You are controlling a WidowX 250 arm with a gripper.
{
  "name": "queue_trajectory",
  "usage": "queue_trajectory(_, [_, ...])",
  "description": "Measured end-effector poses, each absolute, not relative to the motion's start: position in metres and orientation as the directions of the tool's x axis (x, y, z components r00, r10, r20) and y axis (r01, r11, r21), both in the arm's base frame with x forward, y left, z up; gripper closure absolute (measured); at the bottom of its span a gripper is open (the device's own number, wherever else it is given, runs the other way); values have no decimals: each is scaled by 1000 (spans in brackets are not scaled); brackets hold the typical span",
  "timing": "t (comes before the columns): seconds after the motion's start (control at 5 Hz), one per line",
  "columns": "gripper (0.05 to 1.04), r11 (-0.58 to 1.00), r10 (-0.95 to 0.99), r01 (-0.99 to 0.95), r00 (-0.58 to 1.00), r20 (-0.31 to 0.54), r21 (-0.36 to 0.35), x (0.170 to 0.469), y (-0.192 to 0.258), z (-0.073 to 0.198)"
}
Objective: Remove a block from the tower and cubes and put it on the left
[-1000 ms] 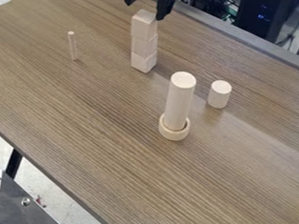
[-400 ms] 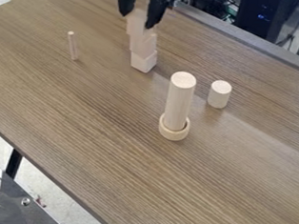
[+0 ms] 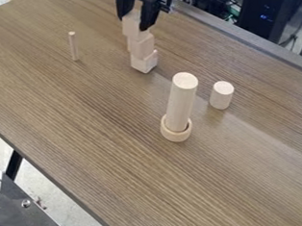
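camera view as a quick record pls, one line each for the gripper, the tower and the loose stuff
gripper: at the top block, grip unclear
tower: three blocks, out of line
lean: upper blocks set toward picture left of the bottom block
tall cylinder: upright, lower end in the ring
short cylinder: upright, right of the tall one
peg: thin, upright, picture left of the tower
surface: brown wood-grain table
task state: no block set apart yet
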State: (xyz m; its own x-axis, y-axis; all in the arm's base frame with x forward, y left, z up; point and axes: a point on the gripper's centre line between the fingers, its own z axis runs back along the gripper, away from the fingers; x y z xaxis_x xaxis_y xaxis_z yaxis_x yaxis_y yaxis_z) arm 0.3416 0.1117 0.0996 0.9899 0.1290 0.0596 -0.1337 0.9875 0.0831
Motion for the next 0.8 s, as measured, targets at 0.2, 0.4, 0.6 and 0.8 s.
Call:
queue_trajectory(0.2, [529,989,143,-145,988,48,38,338,112,100])
queue_trajectory(0.4, [529,987,157,-158,986,51,8,339,112,102])
queue_trajectory(0.6, [529,986,164,-164,984,69,-3,340,115,105])
queue_trajectory(0.8, [529,986,168,-167,981,95,-10,341,115,114])
